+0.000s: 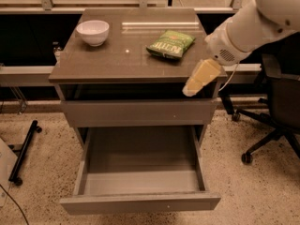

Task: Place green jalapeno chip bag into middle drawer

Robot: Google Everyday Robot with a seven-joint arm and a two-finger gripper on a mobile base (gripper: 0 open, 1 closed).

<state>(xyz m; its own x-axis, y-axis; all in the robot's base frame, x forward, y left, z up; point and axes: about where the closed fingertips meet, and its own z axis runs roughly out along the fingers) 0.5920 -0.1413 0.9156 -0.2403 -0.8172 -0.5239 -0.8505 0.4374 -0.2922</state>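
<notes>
Hanging at 4 o'clock from the green jalapeno chip bag, the gripper is open and holds nothing. The bag lies on the tabletop; the middle drawer stands open at 6 o'clock.

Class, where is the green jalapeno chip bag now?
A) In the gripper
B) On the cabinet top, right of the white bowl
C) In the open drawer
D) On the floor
B: the green jalapeno chip bag lies on the cabinet top, right of the white bowl, while the gripper hangs apart from it at the cabinet's front right corner.
</notes>
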